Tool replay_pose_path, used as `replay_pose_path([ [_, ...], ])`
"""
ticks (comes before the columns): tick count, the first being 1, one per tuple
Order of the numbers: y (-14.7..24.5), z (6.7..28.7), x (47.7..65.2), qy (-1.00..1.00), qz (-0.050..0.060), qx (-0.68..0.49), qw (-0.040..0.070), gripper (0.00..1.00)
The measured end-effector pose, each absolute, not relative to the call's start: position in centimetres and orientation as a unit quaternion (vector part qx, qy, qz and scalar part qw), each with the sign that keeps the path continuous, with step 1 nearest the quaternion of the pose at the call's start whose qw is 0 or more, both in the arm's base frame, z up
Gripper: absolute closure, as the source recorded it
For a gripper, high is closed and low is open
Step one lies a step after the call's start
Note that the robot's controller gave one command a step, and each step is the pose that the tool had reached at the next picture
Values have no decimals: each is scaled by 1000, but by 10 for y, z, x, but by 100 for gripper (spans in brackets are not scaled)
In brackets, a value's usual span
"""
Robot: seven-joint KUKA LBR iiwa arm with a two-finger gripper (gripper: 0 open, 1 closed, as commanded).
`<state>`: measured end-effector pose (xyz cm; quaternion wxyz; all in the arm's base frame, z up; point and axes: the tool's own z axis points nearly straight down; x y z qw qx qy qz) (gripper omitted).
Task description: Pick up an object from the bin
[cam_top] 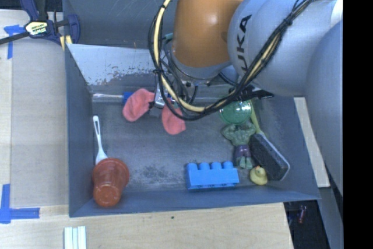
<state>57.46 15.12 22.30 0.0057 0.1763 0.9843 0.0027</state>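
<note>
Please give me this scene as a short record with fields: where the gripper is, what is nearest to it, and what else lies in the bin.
gripper: low in the far half of the bin, at the pink soft thing
nearest thing: pink soft thing, one lobe on each side of the gripper
near left corner: red-orange cup on its side, white plastic utensil next to it
near middle: blue toy brick
right side: small heap with green toy figure, black oblong thing, small yellow thing
</note>
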Motion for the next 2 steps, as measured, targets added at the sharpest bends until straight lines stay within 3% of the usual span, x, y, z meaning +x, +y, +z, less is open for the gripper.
replay_pose_path([
  [2,151,240,576,984,4,175,10,100],
])
